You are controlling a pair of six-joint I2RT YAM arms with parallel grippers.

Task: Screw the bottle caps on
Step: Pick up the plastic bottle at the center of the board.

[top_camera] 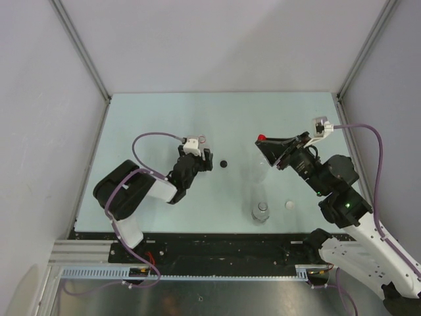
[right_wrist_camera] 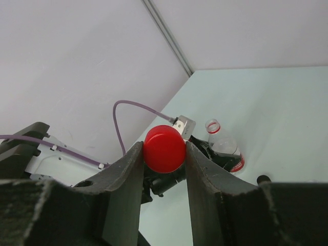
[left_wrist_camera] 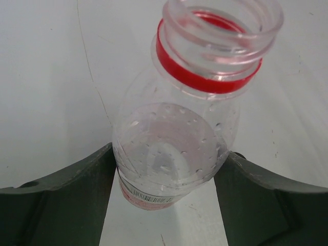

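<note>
Where the pale green tabletop carries everything, the left tool sits low with its fingers closed against both sides of the labelled bottle, which is uncapped and has a red ring at its neck. The right tool hangs above the tabletop, clamped on the red cap. A second clear bottle stands near the front edge. The black cap lies between the tools, and the whitish cap lies near that second bottle.

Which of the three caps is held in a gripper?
The red cap, pinched in the right gripper; the black cap and whitish cap lie loose on the table.
</note>
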